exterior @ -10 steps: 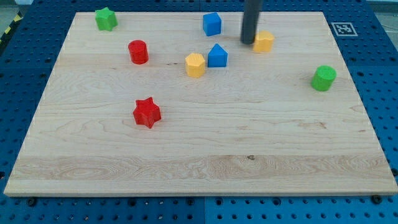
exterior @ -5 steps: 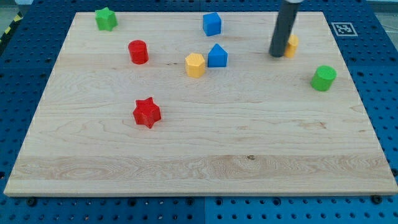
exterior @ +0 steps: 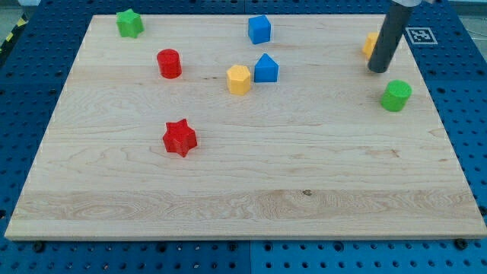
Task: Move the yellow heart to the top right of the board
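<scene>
The yellow heart (exterior: 370, 44) lies near the board's top right corner, mostly hidden behind my rod; only its left edge shows. My tip (exterior: 377, 70) rests on the board just below and to the right of the heart, touching or almost touching it. A green cylinder (exterior: 396, 96) stands a little below and right of the tip.
A yellow hexagonal block (exterior: 238, 79) and a blue house-shaped block (exterior: 265, 68) sit together at top centre, a blue cube (exterior: 259, 29) above them. A red cylinder (exterior: 169, 63), green star (exterior: 129, 23) and red star (exterior: 179, 138) lie on the left. A marker tag (exterior: 420, 35) is at the board's top right corner.
My rod has swept to the right and slightly down the board, pushing the yellow heart from the top centre-right toward the top right corner. The other blocks have not moved.
</scene>
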